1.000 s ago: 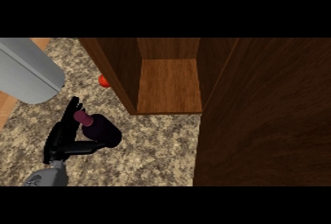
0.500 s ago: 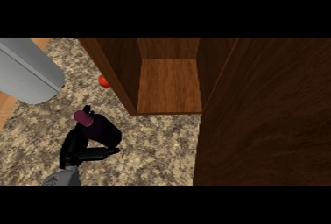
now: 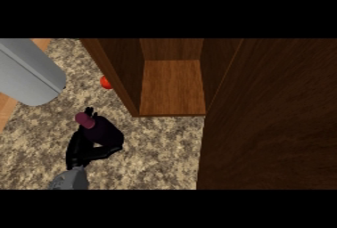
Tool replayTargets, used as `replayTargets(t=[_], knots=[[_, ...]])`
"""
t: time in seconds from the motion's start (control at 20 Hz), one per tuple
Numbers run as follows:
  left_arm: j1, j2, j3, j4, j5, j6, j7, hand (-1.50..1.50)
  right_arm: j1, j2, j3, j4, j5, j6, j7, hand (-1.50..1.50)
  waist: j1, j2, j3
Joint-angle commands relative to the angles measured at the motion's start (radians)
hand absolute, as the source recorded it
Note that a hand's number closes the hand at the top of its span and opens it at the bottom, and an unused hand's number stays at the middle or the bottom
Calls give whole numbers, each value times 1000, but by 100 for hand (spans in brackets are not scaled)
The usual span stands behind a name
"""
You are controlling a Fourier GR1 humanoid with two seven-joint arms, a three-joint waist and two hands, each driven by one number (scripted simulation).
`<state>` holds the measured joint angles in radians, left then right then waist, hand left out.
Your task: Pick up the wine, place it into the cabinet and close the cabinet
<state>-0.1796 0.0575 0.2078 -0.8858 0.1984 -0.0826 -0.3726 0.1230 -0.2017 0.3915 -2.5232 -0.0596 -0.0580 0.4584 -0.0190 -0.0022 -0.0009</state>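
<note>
1 robot hand (image 3: pixel 85 149) wraps the wine (image 3: pixel 99 129) on the surface (image 3: pixel 151 151), left of an open cabinet (image 3: pixel 171 84).

At the far-left corner of the surface a big grey cylinder (image 3: pixel 26 71) slants in from the view's edge. Nearer the front edge, the left robot hand rises from its grey forearm (image 3: pixel 69 180) with black fingers curled round the dark wine bottle, whose reddish cap (image 3: pixel 84 118) points toward the back; whether the bottle touches the surface cannot be told. Behind it, a small red object (image 3: pixel 105 82) sits against the cabinet's left wall. The cabinet's wooden shelf is bare, and its door (image 3: pixel 270 116) stands swung out, covering the right side of the surface. Of the right robot hand nothing shows.
</note>
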Motion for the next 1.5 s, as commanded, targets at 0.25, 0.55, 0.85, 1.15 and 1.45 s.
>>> replayTargets(t=[0.25, 0.55, 0.85, 1.15, 1.45], knots=[[-41, -56, 7, 97, 84, -22, -78, -150, 12, -15, 10, -242, -28, -21, 147, -150, 2, 0, -1], [-95, -12, 50, 159, 98, -91, -79, -150, 59, -48, -83, -243, -111, 24, 83, -150, -1, 2, 1], [-141, -29, 36, 174, 112, -73, -68, 150, 36, -3, 16, -212, -19, -3, 92, -150, 4, 0, 0], [-148, -35, -10, 202, 34, 26, -184, 150, 32, -6, -26, -199, -42, 8, 60, -150, 1, 1, 0], [-122, -57, -83, 176, 60, 53, -283, 150, 24, -40, -108, -232, -119, 26, 119, -150, 6, -1, 1]])
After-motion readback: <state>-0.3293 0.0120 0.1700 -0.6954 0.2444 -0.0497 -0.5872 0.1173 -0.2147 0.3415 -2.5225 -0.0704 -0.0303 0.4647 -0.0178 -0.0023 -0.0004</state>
